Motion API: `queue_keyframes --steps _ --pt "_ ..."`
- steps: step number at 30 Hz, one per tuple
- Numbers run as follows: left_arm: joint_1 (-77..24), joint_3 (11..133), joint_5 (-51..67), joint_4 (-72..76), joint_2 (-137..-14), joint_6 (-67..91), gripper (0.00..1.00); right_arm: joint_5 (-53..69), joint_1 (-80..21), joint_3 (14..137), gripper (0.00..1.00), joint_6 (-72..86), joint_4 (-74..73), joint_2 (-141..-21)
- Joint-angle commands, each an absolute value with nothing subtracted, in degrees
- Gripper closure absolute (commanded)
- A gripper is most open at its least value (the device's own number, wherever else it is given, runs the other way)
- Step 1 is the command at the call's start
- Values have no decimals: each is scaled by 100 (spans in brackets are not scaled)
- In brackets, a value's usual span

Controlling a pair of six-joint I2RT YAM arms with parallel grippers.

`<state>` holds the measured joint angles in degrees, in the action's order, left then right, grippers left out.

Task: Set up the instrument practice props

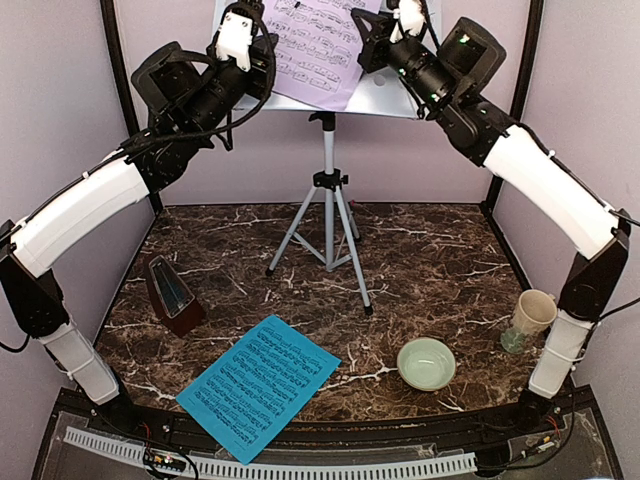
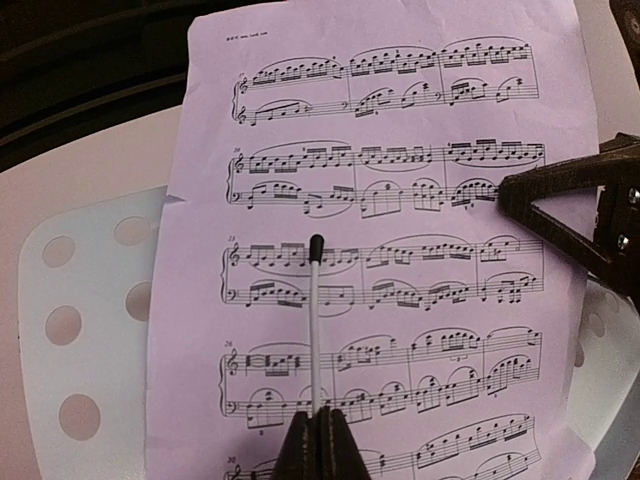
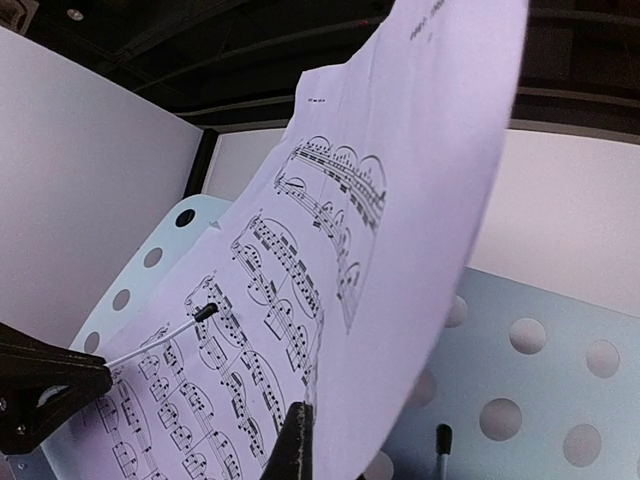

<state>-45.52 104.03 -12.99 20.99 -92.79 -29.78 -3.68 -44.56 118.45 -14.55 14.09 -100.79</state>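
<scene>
At the music stand, left claw (image 2: pixel 318 418) clenches retainer wire (image 2: pixel 315 320); right claw (image 3: pixel 296 415) clamps edge of lavender page (image 2: pixel 400 300).

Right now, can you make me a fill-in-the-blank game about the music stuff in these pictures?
1. The cyan page lies flat on the ___.
2. The lavender page rests on the ___, with the right gripper pinching its edge.
3. The bowl sits between the cyan page and the ___.
4. The left gripper is shut on a thin white rod lying over the ___ page.
Missing words: table, stand, mug, lavender.
</scene>
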Motion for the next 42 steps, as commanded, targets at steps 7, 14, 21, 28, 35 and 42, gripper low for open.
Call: queue_keyframes --steps 7,14,21,28,35,42 --pt "-4562 10257 -966 2340 -8941 -2982 100 812 -4385 12491 100 -2260 1422 -10566" --pt "-4562 10263 -968 2314 -8953 -2958 100 973 -4374 12728 81 -2317 1726 -10861" --pt "-4562 10270 -957 2279 -8944 -2953 100 1090 -4365 12913 65 -2207 2062 -11098" --pt "-4562 10258 -954 2259 -8931 -2962 100 941 -4355 12932 54 -2151 2104 -11106" --pt "-4562 10201 -965 2283 -8887 -2997 100 409 -4351 11946 40 -2111 2298 -10534" --pt "-4562 10116 -989 2350 -8858 -2981 100 222 -4349 10966 42 -1819 2646 -9911"
